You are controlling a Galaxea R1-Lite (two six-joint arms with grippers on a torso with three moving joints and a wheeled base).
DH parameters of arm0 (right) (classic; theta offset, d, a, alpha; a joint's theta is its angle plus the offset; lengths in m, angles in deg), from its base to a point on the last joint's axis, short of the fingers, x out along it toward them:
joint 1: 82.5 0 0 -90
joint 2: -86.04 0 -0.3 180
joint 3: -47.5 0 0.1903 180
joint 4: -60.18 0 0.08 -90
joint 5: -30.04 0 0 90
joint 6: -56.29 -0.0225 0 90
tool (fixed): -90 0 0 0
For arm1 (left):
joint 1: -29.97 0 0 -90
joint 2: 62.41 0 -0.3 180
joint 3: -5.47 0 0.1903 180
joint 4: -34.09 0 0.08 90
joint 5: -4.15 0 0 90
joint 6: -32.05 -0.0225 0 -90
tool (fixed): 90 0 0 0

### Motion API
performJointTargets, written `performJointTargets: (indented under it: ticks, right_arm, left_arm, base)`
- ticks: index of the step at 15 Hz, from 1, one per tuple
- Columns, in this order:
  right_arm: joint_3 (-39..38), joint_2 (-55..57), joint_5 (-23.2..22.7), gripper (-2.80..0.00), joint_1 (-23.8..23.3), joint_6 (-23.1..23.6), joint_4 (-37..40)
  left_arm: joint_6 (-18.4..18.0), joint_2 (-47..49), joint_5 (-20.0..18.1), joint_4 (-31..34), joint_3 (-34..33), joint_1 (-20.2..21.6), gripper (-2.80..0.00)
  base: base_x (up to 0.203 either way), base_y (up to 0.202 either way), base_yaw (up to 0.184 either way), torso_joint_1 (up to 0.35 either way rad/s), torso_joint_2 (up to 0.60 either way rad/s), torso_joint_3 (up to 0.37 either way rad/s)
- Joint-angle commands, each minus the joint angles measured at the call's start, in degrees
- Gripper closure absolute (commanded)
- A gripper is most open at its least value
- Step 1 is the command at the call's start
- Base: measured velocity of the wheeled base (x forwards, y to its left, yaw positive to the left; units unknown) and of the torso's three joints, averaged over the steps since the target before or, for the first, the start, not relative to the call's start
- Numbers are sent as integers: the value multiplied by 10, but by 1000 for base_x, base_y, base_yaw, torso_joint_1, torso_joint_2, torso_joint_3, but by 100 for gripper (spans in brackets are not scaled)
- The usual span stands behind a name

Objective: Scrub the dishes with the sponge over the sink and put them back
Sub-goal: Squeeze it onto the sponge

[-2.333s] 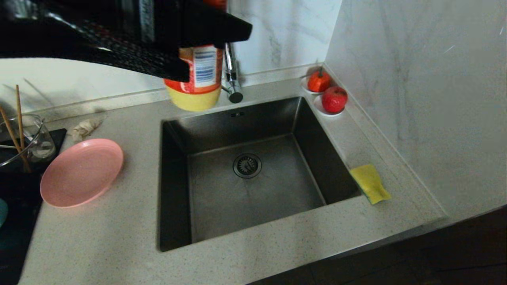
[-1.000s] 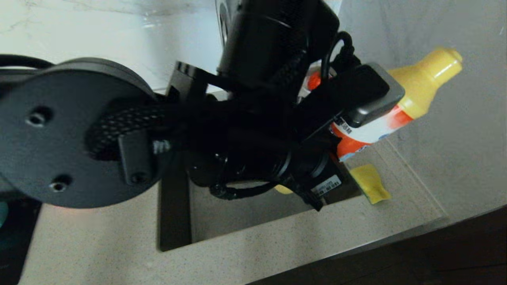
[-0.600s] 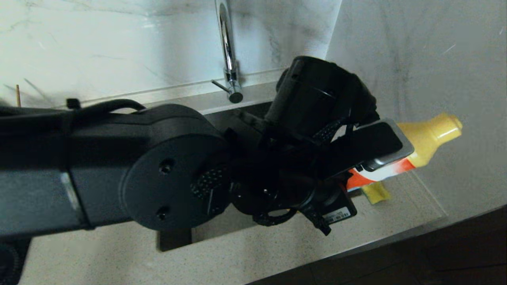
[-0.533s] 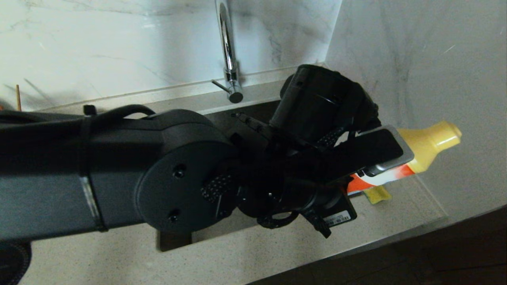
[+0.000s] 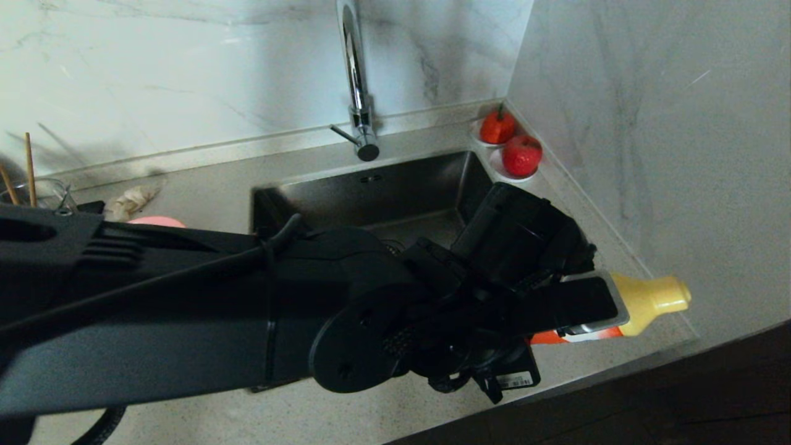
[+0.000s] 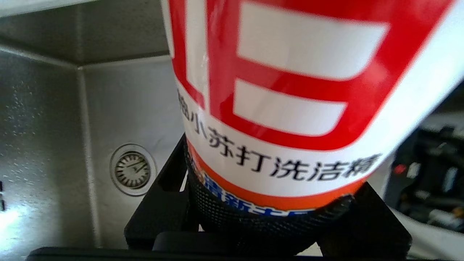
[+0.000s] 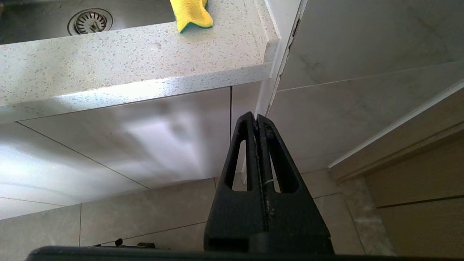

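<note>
My left gripper [image 5: 575, 315] reaches across the sink [image 5: 371, 185] and is shut on a red, white and yellow detergent bottle [image 5: 649, 300]. The bottle lies almost level, its yellow cap pointing right over the counter's front right corner. In the left wrist view the bottle [image 6: 290, 90] fills the space between the gripper [image 6: 268, 217] jaws. The yellow sponge [image 7: 190, 14] lies on the counter right of the sink; in the head view the arm and bottle hide it. Only a sliver of the pink plate [image 5: 154, 220] shows behind my arm. My right gripper [image 7: 256, 119] hangs shut and empty below the counter's front edge.
A chrome tap [image 5: 355, 80] stands behind the sink, whose drain [image 6: 132, 170] shows in the basin. Two red fruits [image 5: 521, 154] on white saucers sit in the back right corner. A beige rag [image 5: 133, 199] and a glass cup with chopsticks [image 5: 49, 188] are at the back left.
The left arm has swung down and towards the front right with the bottle. The bottle has sunk to nearly level over the sponge, which it now covers in the head view.
</note>
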Motion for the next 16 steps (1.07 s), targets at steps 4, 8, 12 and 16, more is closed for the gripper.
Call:
performJointTargets:
  ticks: [4,8,12,16]
  right_arm:
    - [0,0,0,0,0,0,0]
    - [0,0,0,0,0,0,0]
    - [0,0,0,0,0,0,0]
    - [0,0,0,0,0,0,0]
  left_arm:
    - [-62,23,21,3,-4,-4,0]
    - [-82,30,44,2,-35,-8,0]
    - [-95,39,56,4,-37,-11,0]
    - [-91,59,107,54,-19,-11,0]
  base:
    - [0,0,0,0,0,0]
    - [0,0,0,0,0,0]
    - [0,0,0,0,0,0]
    - [0,0,0,0,0,0]
